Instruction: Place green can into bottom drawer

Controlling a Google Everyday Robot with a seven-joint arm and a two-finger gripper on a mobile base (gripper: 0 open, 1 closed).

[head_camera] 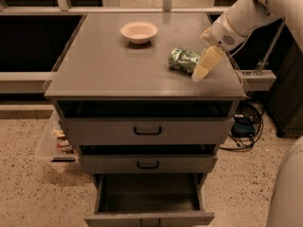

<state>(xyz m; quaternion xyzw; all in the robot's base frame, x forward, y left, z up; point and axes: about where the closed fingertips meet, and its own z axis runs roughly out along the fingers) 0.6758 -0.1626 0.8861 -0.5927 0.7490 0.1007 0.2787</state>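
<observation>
The green can (183, 59) lies on its side on the grey cabinet top (118, 70), right of centre. My gripper (203, 66) hangs from the white arm (236, 20) at the top's right side, just right of the can and almost touching it. The bottom drawer (149, 217) is pulled open at the cabinet's base, and its dark interior (149, 193) holds nothing I can see.
A round cream bowl (138, 31) sits at the back of the top. Two shallower drawers with black handles (147, 131) are slightly open above the bottom one. A clear bin (53, 143) stands on the floor at left, cables (244, 124) at right.
</observation>
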